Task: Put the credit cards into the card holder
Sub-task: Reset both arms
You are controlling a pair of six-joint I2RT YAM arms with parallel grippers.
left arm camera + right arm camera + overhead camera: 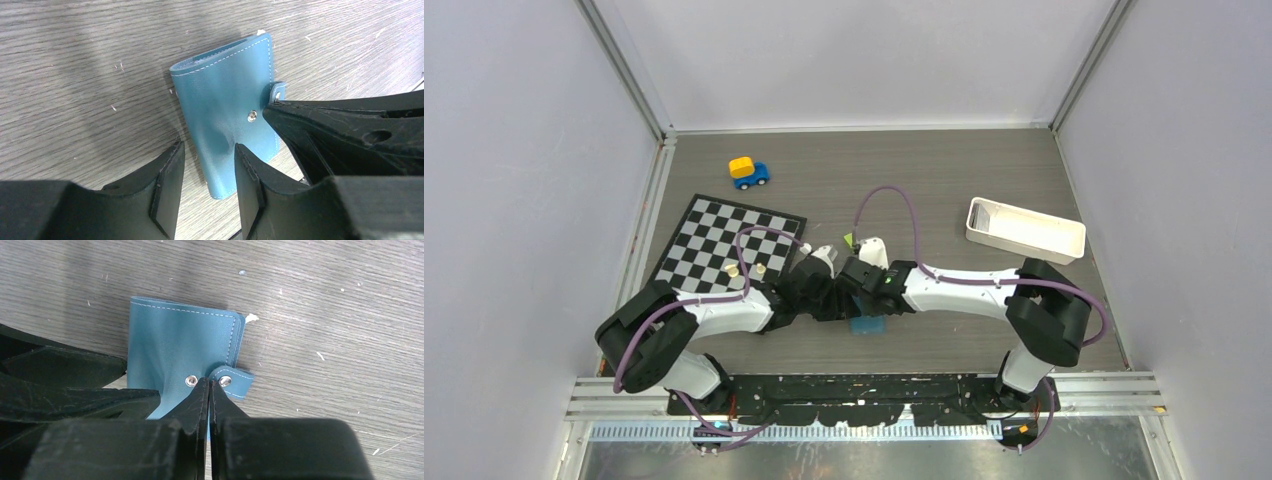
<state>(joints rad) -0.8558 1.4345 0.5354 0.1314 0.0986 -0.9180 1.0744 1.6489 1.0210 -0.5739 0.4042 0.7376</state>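
Card holder: the small teal-blue card holder (175, 340) lies flat and folded on the desk (325, 300), between the two arms, close in front of their bases.
Snap tab: the little tab (234, 383) sticks out past the opening edge, and its stud is not on the stud of the cover, so I judge it is unfastened.
Left pincer: the left pincer (209, 150) is released, its fingers spread over the lower end of the card holder; I cannot tell if they touch it.
Right pincer: the right pincer (208, 382) is clenched, the tips pressed together just beside the tab, between the two studs. I see nothing caught between them.
Credit cards: what looks like a grey stack of them shows in the left end of the white tray.
Handling: it looks light, thin and soft like leather, so it will probably bend and slide on the smooth wood when pushed.
Where to take hold: my judgement is the tab or the stitched opening edge, while the other pincer presses the cover down.
Writing: no brand, label or text can be read.
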